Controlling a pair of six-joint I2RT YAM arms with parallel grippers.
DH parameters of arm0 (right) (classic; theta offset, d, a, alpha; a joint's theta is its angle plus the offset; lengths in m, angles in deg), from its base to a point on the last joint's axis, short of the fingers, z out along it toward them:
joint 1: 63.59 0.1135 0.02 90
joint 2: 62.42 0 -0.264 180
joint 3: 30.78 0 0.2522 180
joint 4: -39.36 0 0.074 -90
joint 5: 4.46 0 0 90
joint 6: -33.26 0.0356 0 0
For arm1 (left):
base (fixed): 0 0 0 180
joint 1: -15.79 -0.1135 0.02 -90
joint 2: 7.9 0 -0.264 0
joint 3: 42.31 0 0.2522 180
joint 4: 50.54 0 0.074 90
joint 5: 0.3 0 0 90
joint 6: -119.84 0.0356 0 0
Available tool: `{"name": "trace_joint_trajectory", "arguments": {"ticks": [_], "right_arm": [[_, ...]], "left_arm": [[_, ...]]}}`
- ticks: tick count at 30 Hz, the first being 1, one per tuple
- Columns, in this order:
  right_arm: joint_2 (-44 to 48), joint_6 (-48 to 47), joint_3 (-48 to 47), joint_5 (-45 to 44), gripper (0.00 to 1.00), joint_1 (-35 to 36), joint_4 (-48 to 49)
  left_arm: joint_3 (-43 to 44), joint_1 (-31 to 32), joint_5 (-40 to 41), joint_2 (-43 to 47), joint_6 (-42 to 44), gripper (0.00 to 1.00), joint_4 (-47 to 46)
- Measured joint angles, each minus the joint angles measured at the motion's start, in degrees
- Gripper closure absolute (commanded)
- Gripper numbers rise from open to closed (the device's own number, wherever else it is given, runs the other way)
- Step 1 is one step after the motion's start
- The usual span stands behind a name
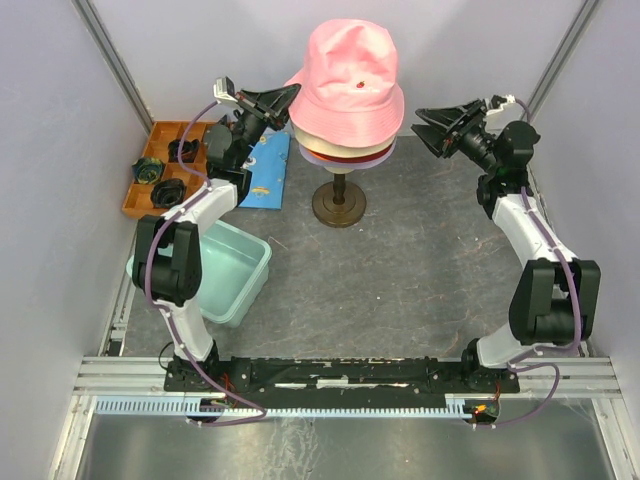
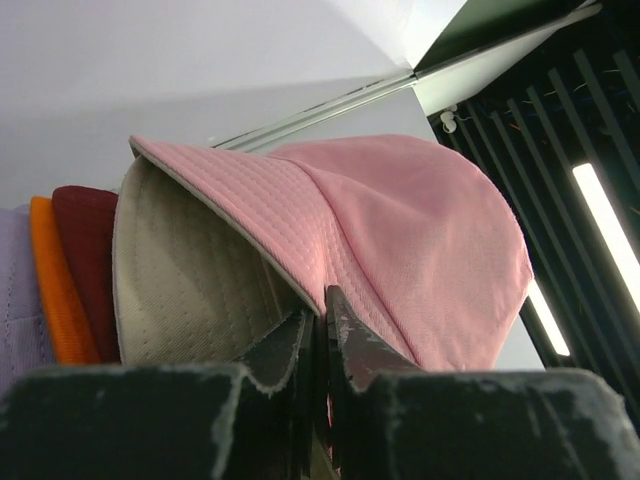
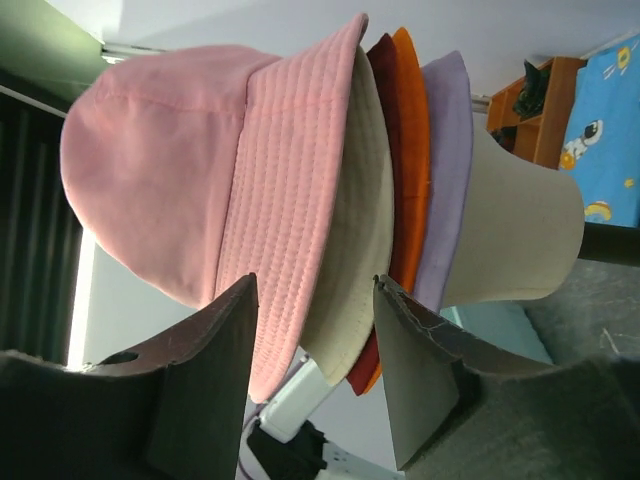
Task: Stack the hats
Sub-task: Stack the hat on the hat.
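Observation:
The hats sit stacked on a cream mannequin head. The pink hat is on top, over the cream-beige hat, the dark red hat, the orange hat and the lavender hat. My left gripper is at the stack's left side, shut on the pink hat's brim, with pink cloth between its fingers. My right gripper hovers open just right of the stack. The pink and cream brims show in its gap, and neither finger touches them.
The mannequin's dark round stand is at mid-table. A teal bin stands at the near left. A wooden tray of dark items and a blue patterned cloth lie at the back left. Walls enclose three sides.

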Motion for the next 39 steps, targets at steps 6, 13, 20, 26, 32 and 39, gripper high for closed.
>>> {"name": "trace_joint_trajectory", "arguments": {"ticks": [6, 13, 20, 26, 32, 39], "right_arm": [[-1.86, 7.13, 0.39, 0.52, 0.45, -1.31, 6.56], [-3.48, 9.53, -0.81, 0.79, 0.45, -0.72, 9.09], [-5.62, 9.49, -1.11, 0.57, 0.45, 1.14, 8.96], [-7.21, 9.18, -4.0, 0.13, 0.45, 3.3, 8.2], [-7.56, 8.35, -6.38, -0.33, 0.66, 4.7, 7.74], [-7.85, 7.91, -6.38, -0.9, 1.0, 4.98, 6.97]], "left_arm": [[0.28, -0.07, -0.52, -0.26, -0.74, 0.89, -0.04], [0.31, -0.11, -0.74, -0.26, -0.81, 0.9, -0.09], [0.31, -0.11, -0.74, -0.33, -0.87, 0.91, -0.26], [0.72, -0.11, -0.76, -1.05, -0.92, 0.92, -1.14], [0.72, -0.11, -0.74, -1.18, -0.94, 0.94, -1.55], [-0.66, -0.26, -0.37, -1.18, -1.31, 0.97, -3.37]]}}
